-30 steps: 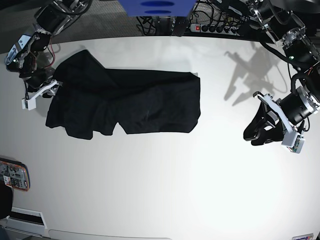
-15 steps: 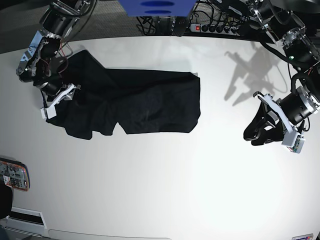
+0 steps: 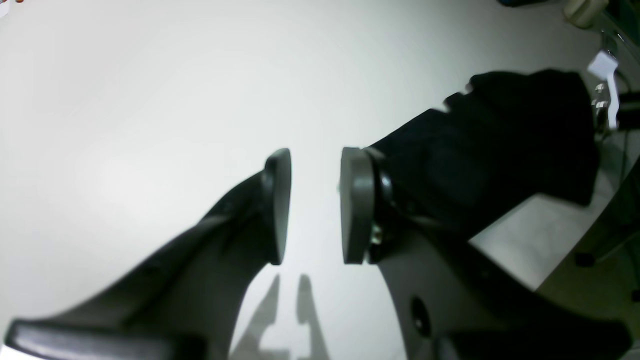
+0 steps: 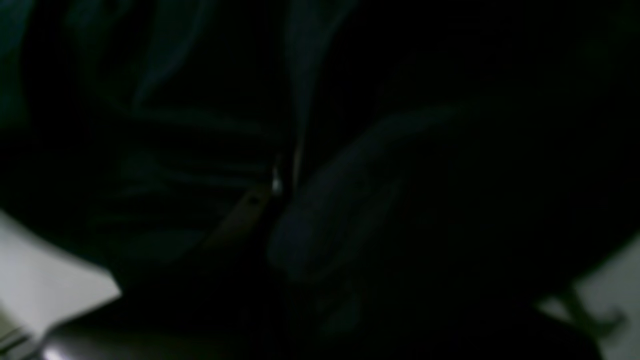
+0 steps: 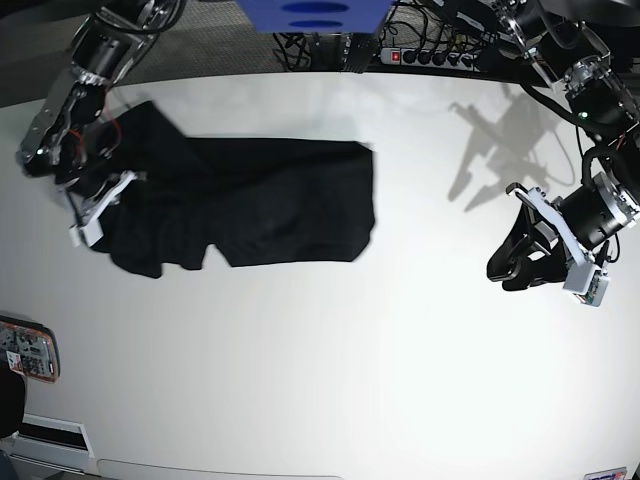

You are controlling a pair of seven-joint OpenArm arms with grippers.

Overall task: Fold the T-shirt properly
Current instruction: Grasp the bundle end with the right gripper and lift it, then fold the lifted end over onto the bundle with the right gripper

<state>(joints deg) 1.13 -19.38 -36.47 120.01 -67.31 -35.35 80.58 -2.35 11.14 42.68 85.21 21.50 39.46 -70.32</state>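
The left tool [image 5: 512,268] hangs over bare white counter [image 5: 330,370], its pads a narrow gap apart with nothing between them. Farther off, the black T-shirt [image 5: 250,210] lies spread flat; the right tool [image 5: 92,205] is clamped on its sleeve end.

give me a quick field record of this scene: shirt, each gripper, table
shirt: black T-shirt, spread lengthwise, wrinkled, partly folded
right gripper: at the shirt's sleeve end, view filled with dark cloth; grip itself not visible
left gripper: jaws slightly apart, empty, held off the cloth
table: white table, shirt on its far half
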